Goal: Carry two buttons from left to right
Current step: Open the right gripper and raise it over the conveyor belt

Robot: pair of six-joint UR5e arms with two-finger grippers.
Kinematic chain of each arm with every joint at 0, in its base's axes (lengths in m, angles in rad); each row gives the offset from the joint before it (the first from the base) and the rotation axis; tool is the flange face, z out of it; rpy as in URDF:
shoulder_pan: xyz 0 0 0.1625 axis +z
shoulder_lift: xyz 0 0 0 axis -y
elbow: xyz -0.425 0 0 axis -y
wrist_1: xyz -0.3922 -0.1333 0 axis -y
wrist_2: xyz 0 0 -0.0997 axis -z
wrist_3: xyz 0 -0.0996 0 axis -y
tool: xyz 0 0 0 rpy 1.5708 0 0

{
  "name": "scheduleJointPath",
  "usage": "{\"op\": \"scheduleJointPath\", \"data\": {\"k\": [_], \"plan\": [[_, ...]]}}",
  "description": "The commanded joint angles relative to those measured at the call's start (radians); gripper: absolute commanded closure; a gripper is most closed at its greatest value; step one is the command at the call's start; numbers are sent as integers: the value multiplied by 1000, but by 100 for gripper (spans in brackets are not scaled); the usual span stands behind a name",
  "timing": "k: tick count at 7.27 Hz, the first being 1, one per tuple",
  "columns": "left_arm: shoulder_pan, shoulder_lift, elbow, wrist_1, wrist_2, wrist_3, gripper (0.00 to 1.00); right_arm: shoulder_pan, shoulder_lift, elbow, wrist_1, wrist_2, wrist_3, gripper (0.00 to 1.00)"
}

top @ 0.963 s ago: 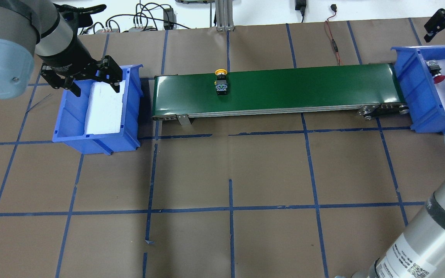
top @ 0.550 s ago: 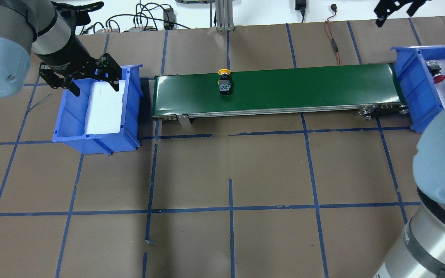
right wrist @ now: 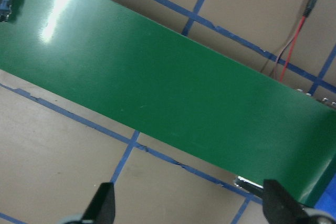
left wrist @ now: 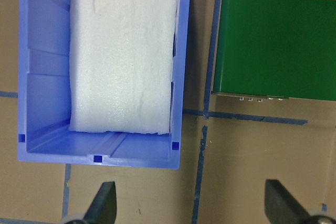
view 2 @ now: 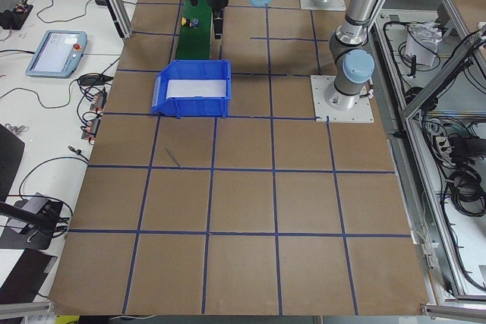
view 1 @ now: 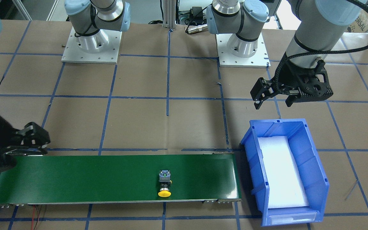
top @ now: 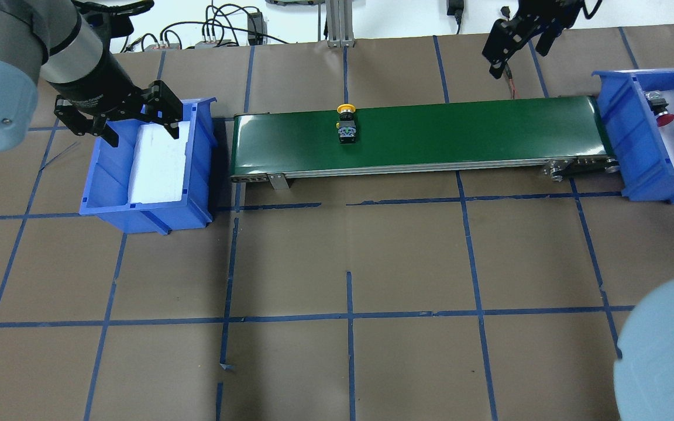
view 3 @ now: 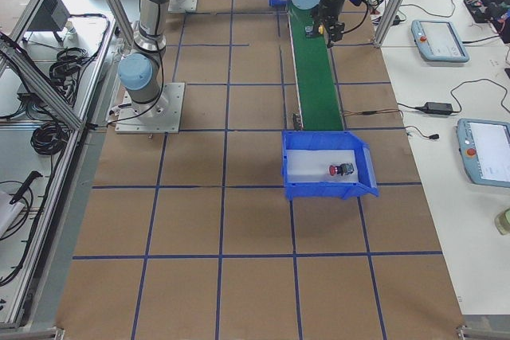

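**A:** What is hard to make out?

**B:** In the overhead view the frame cuts the right bin (top: pixel 618 111), and a grey arm joint (top: pixel 667 351) covers the lower right corner.

**A:** And the buttons, relative to the fingers?

**B:** The left gripper (top: pixel 141 131) hangs wide open over the left bin (top: pixel 103 169) and its white foam (top: pixel 158 158). The yellow button (top: pixel 346 123) lies on the green belt (top: pixel 460 131), at 3 o'clock from it and well apart. The right gripper (top: pixel 518 58), also spread wide, hovers beyond the belt's far edge. The yellow button is at its 8 o'clock, and the red button (top: pixel 660 111), inside the right bin, is at 4 o'clock.
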Motion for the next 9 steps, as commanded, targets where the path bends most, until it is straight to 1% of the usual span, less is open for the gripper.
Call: {"op": "scheduleJointPath", "data": {"k": [1,2,5,7,9], "plan": [[2,1,-2,-9,1,3,0,28,-74,74,-87,5,461,0],[4,4,0,-12,9,2,0,28,-84,77,-84,2,510,0],[7,-5,-3,-11,11,15,0,28,-108,80,-80,-7,500,0],[6,10,-5,-3,9,3,0,28,-159,165,-81,2,468,0],[7,12,-17,-11,14,9,0,26,-154,172,-81,-13,474,0]]}}
